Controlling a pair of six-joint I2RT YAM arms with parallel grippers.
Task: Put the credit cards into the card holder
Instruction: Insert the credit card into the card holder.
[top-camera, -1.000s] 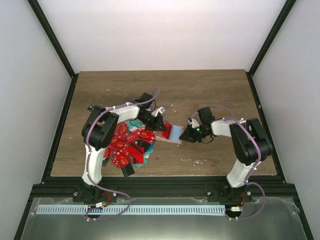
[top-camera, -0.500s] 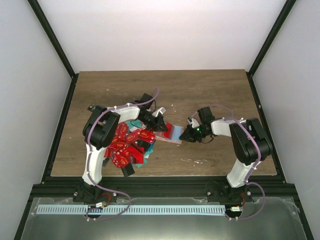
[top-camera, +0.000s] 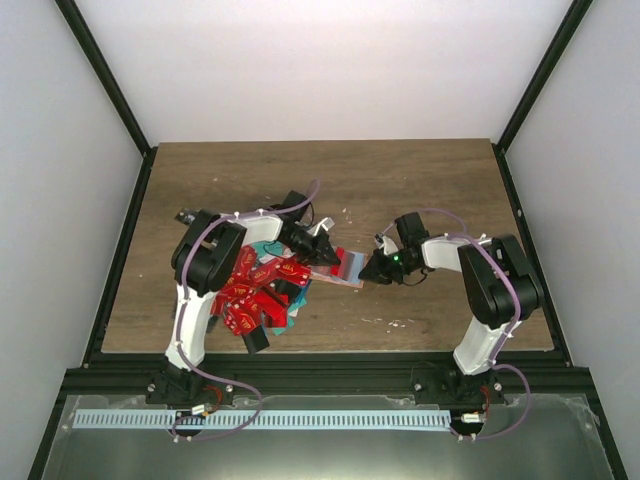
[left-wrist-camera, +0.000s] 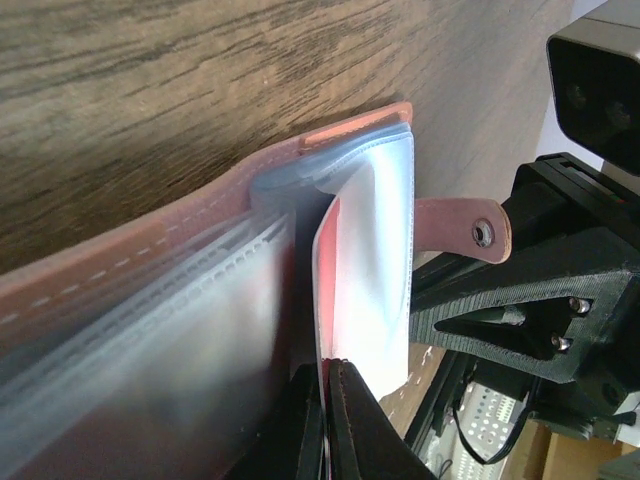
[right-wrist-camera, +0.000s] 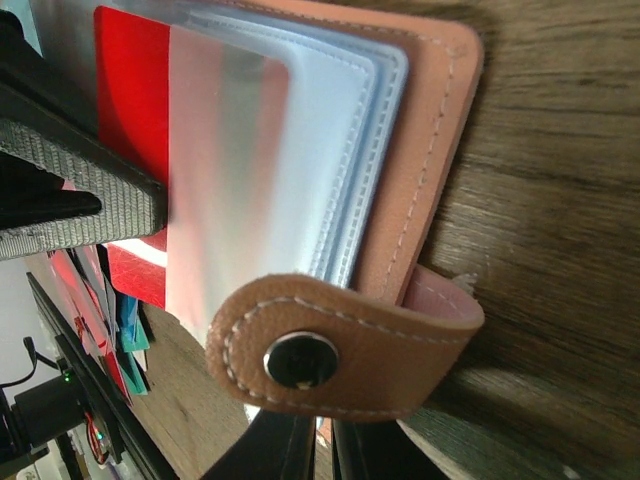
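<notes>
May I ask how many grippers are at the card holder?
2: left gripper at the card holder's middle, shut on a red card; right gripper holding its right edge.

Top looks down; wrist cameras (close) share card holder (right-wrist-camera: 430, 150).

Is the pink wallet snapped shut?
No, the card holder lies open, its clear sleeves showing and its snap strap unfastened.

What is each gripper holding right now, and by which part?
Left gripper pinches a red card by its near edge, far end among the clear sleeves. Right gripper pinches the card holder at its edge beside the snap strap.
</notes>
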